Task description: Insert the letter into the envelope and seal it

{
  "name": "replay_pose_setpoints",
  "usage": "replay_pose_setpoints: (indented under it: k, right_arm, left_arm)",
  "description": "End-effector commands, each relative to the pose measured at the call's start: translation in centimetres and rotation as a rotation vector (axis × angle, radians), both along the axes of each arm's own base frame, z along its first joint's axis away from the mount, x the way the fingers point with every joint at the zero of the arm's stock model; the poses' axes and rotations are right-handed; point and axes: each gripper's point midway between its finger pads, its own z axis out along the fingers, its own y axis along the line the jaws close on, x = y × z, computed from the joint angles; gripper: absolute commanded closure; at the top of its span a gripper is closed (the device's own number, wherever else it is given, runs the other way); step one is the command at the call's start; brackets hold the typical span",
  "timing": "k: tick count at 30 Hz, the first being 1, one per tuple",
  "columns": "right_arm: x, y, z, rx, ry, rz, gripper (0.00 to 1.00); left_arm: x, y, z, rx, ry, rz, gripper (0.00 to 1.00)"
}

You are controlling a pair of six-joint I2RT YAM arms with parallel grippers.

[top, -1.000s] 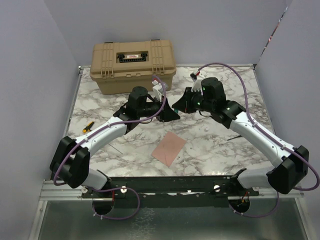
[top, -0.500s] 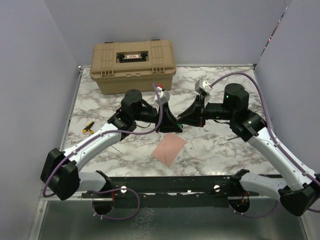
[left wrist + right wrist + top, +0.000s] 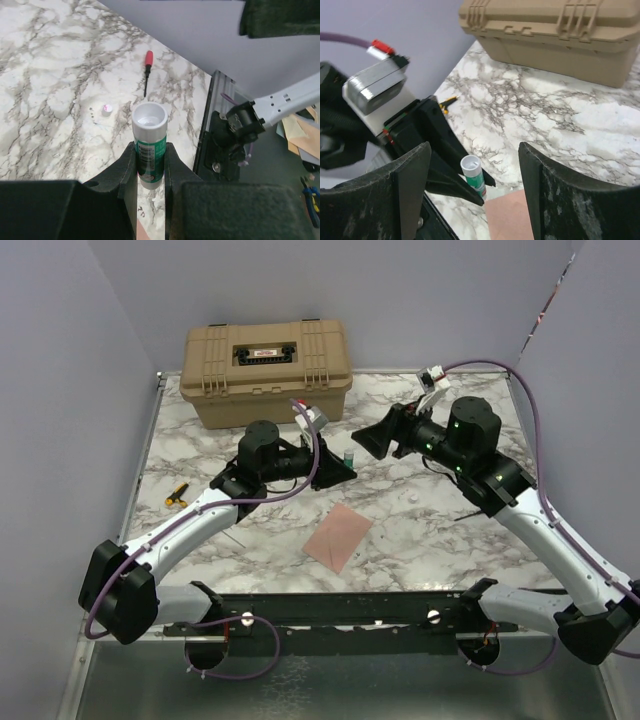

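Observation:
The pinkish-brown envelope [image 3: 338, 535] lies flat on the marble table in front of both arms; its corner shows at the bottom of the right wrist view [image 3: 507, 218]. The letter is hidden. My left gripper [image 3: 340, 466] [image 3: 150, 150] hangs above the table just behind the envelope, shut on a green-and-white glue stick [image 3: 149, 145] [image 3: 474, 176] [image 3: 348, 457]. The stick's uncapped white end points up. My right gripper [image 3: 373, 443] [image 3: 474, 147] faces the stick from a short way off, jaws wide open and holding nothing.
A tan toolbox [image 3: 265, 370] stands at the back of the table. A small white cap [image 3: 106, 109] and a red-handled screwdriver [image 3: 147, 62] lie on the right side. A yellow-and-black tool [image 3: 176, 494] lies at the left.
The right gripper was shut close against the left gripper. It has opened wide and pulled back up and to the right. The left gripper has kept its hold on the glue stick.

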Motion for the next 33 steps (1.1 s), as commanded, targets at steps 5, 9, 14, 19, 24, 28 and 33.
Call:
replay_pose_setpoints:
  k: [5, 9, 14, 19, 24, 28, 33]
  right_arm:
    - [2.8, 0.2, -2.1, 0.043, 0.157, -0.190, 0.25]
    - [2.9, 1.2, -3.2, 0.016, 0.207, -0.177, 0.30]
    - [2.7, 2.3, -3.7, -0.003, 0.221, -0.138, 0.39]
    - [2.6, 2.6, -4.9, -0.039, 0.253, -0.124, 0.39]
    - [2.2, 3.4, -5.6, -0.056, 0.275, -0.077, 0.45]
    - [1.8, 3.8, -4.8, -0.057, 0.263, -0.037, 0.59]
    - [1.2, 4.1, -4.3, -0.063, 0.247, 0.011, 0.65]
  left_arm:
    - [2.8, 0.4, 0.2, -0.003, 0.036, 0.170, 1.00]
    - [3.0, 0.1, 0.0, -0.002, 0.055, 0.165, 1.00]
    - [3.2, -0.1, 0.0, -0.005, 0.072, 0.163, 1.00]
    - [3.1, -0.1, 0.7, -0.021, 0.074, 0.162, 1.00]
    - [2.9, -0.2, 1.2, -0.028, 0.072, 0.156, 1.00]
    - [2.6, -0.2, 1.4, -0.034, 0.078, 0.143, 1.00]
    - [2.4, -0.1, 1.7, -0.036, 0.078, 0.136, 1.00]
